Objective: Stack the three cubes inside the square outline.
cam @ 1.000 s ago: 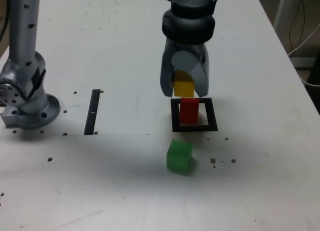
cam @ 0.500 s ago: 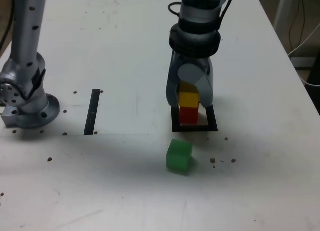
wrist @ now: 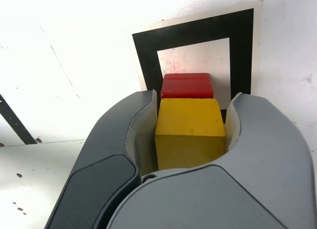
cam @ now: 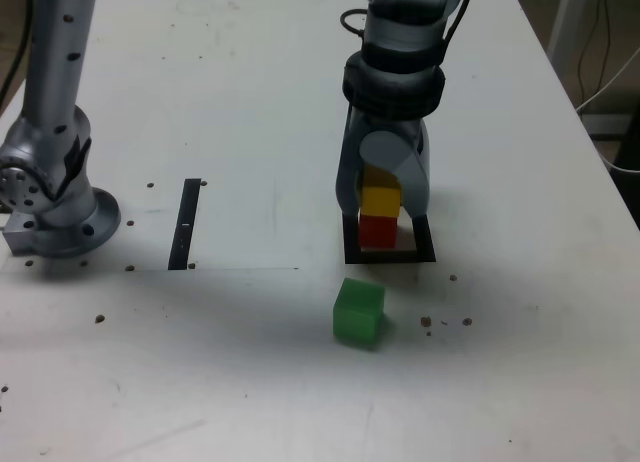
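The red cube stands inside the black square outline. Directly on top of it sits the yellow cube, and my gripper is shut on it, a grey finger pressed to each side. The gripper points straight down over the square. Outside the outline, nearer the camera in the exterior view, the green cube rests alone on the white table; it does not show in the wrist view.
A narrow black strip lies flat toward the exterior view's left, and the arm's grey base stands at the far left edge. Small dark specks dot the table. Cables hang beyond the table's right edge.
The gripper has come down with the yellow cube, from hanging behind and above the red cube to resting on top of it. The green cube has stayed put.
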